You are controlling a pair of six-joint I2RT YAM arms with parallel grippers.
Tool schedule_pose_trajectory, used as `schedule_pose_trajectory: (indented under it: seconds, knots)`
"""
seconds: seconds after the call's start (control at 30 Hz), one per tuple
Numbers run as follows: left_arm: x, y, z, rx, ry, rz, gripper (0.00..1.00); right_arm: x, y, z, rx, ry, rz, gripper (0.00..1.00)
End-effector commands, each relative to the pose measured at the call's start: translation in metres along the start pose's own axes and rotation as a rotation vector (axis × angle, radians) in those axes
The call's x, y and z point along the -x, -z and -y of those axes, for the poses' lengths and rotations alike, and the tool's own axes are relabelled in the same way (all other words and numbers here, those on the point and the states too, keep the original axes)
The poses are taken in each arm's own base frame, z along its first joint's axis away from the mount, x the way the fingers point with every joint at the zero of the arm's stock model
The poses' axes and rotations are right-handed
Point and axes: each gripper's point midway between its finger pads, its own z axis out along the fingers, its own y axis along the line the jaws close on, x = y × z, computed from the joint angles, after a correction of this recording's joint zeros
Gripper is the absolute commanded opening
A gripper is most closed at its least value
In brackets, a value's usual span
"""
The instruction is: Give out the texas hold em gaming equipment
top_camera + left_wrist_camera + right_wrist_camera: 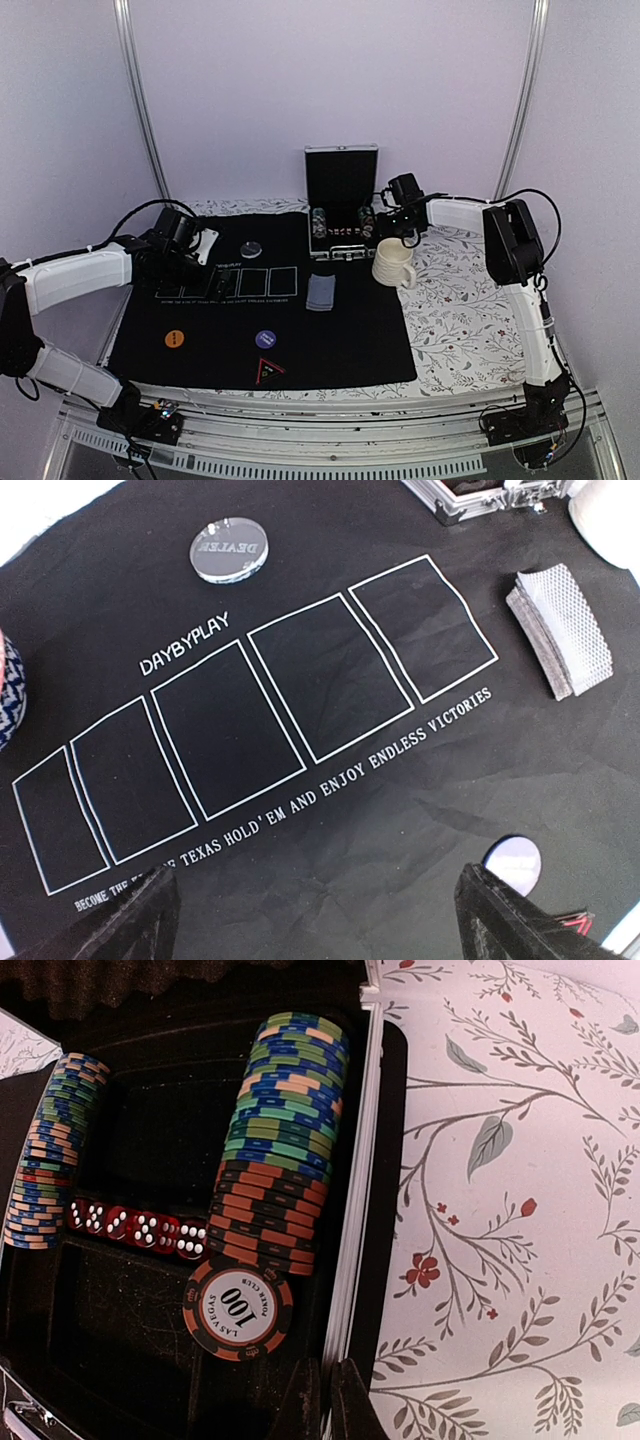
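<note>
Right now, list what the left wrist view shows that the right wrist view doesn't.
Only the left wrist view: the clear DEALER button, five printed card outlines, the card deck. Only the right wrist view: rows of poker chips, red dice, a 100 chip, the tablecloth's floral print. Both: the aluminium case, its corner in the left view, its inside in the right.

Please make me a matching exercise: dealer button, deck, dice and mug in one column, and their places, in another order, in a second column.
Things
1 dealer button
2 deck
3 dice
4 mug

Places
A in the case, between two chip rows
B at the right edge of the mat, near the case
C on the mat, right of the card outlines
D on the mat, on the far side of the card outlines

Pairs: 1-D, 2-C, 3-A, 4-B
</note>
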Motion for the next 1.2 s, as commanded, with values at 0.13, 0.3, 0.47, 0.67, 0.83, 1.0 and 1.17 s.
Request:
schedule_pose_trajectory:
  seconds: [0.13, 0.3, 0.47, 0.67, 0.83, 1.0, 1.17]
  knots:
    - [0.007, 0.005, -0.003, -0.001, 0.013, 0.032, 0.98, -0.009, 0.037, -0.029, 0.084, 0.023, -0.055, 0.01]
    - [0.007, 0.005, -0.004, -0.001, 0.015, 0.032, 0.98, -0.018, 0.040, -0.027, 0.081, 0.020, -0.072, 0.01]
    - [0.007, 0.005, -0.004, -0.001, 0.016, 0.032, 0.98, -0.025, 0.043, -0.029, 0.098, 0.016, -0.094, 0.01]
    - [0.007, 0.005, -0.004, -0.002, 0.016, 0.032, 0.98, -0.034, 0.048, -0.029, 0.105, 0.011, -0.115, 0.01]
    - [0.007, 0.005, -0.004, -0.004, 0.017, 0.032, 0.98, -0.031, 0.054, -0.032, 0.118, 0.030, -0.109, 0.05]
    - [0.007, 0.005, -0.003, -0.007, 0.017, 0.032, 0.98, -0.002, 0.071, -0.038, 0.146, 0.132, -0.044, 0.26]
    - [0.006, 0.004, -0.004, -0.007, 0.017, 0.029, 0.98, 0.029, 0.088, -0.043, 0.196, 0.314, 0.040, 0.32]
